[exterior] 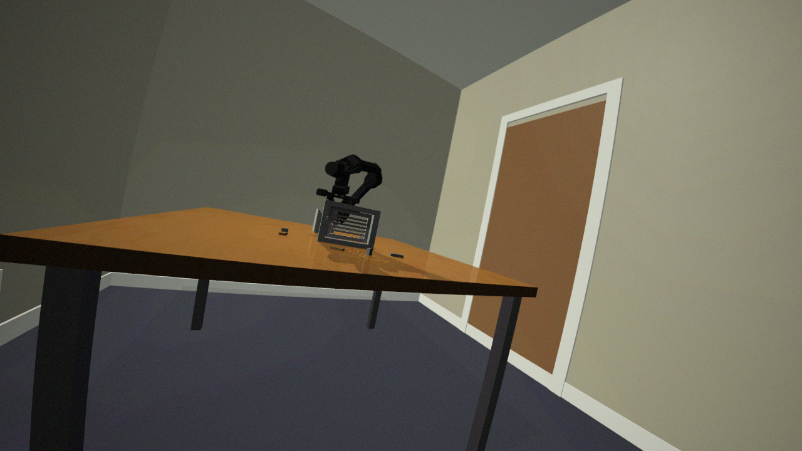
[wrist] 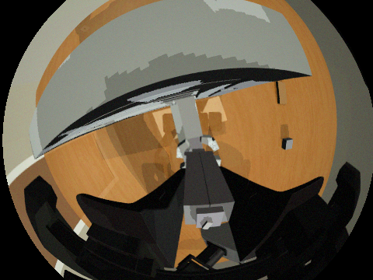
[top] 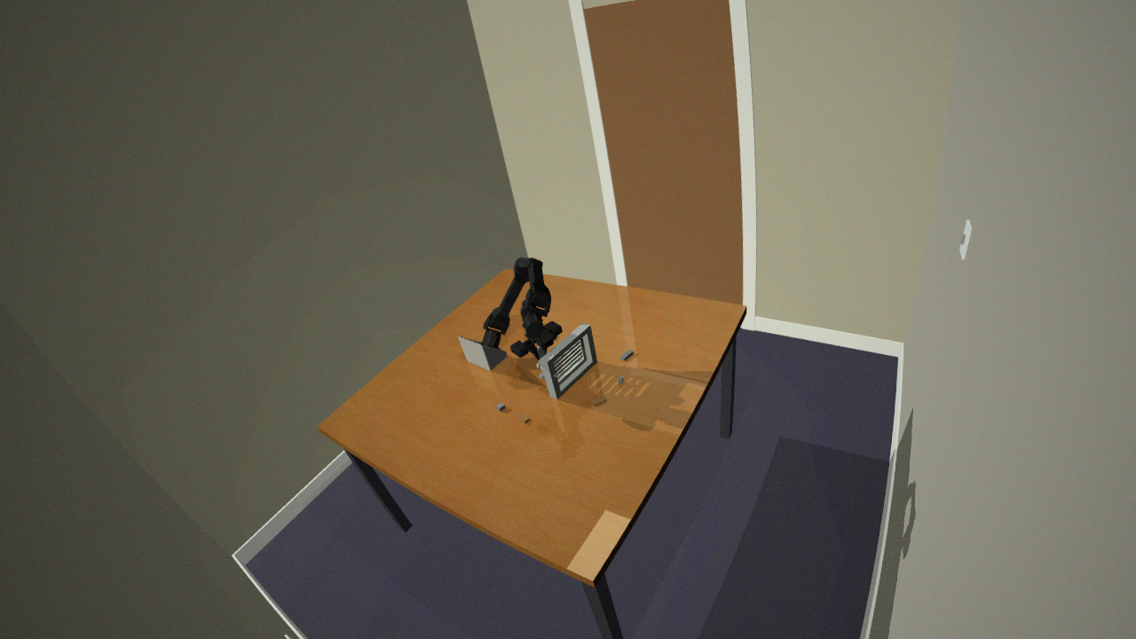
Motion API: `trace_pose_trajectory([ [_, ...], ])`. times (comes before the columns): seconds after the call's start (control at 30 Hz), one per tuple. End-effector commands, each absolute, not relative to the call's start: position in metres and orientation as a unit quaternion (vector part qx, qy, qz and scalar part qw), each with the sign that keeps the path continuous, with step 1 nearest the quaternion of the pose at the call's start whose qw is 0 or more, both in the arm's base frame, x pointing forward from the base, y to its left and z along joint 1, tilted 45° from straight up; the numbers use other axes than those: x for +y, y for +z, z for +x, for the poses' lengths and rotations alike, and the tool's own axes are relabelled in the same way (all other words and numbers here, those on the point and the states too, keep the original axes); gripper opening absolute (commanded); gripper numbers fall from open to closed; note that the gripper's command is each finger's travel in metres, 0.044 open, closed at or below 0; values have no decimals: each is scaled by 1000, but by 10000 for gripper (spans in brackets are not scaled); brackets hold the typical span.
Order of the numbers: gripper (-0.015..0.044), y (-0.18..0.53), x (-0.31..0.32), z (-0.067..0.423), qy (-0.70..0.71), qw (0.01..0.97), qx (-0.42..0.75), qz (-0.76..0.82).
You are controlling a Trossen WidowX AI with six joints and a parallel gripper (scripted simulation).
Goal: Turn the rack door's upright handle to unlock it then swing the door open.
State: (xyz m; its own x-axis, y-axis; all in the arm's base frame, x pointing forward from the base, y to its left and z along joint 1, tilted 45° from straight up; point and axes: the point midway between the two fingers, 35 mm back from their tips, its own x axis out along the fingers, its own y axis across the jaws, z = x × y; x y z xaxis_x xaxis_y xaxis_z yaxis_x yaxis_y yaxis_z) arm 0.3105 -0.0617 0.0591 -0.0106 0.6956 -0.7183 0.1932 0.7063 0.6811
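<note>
The rack's thick grey frame [top: 551,380] [exterior: 348,243] [wrist: 186,35] stands upright on the table [top: 445,445] [exterior: 168,235]. Its slatted door [top: 568,364] [exterior: 353,227] looks shut in the frame; the wrist view sees it only at a steep slant. The upright handle [wrist: 203,175] is a dark grey block with a paler top end, out from the door on a light grey arm. My gripper [top: 540,353] [wrist: 201,173] points down and is shut on the handle, one black finger on each side. The handle looks upright and not turned. The frame hides the fingertips in the exterior view.
A pale plate [top: 479,352] stands by the arm's base. A small block [top: 500,406] [wrist: 287,143] and a flat piece [top: 524,418] [wrist: 282,93] lie beside the rack. Beyond it are a small upright block [top: 620,380] [exterior: 369,252] and a dark bar [top: 627,354] [exterior: 396,255].
</note>
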Motion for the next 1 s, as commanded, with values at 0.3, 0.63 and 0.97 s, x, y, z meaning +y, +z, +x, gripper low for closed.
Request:
trace_pose_trajectory([
  [0.3, 21, 59, -62, 311, -16, 494, 710, 501],
  [0.63, 21, 59, -62, 311, -189, 357, 685, 606],
  [0.97, 21, 59, -62, 311, -350, 198, 618, 675],
])
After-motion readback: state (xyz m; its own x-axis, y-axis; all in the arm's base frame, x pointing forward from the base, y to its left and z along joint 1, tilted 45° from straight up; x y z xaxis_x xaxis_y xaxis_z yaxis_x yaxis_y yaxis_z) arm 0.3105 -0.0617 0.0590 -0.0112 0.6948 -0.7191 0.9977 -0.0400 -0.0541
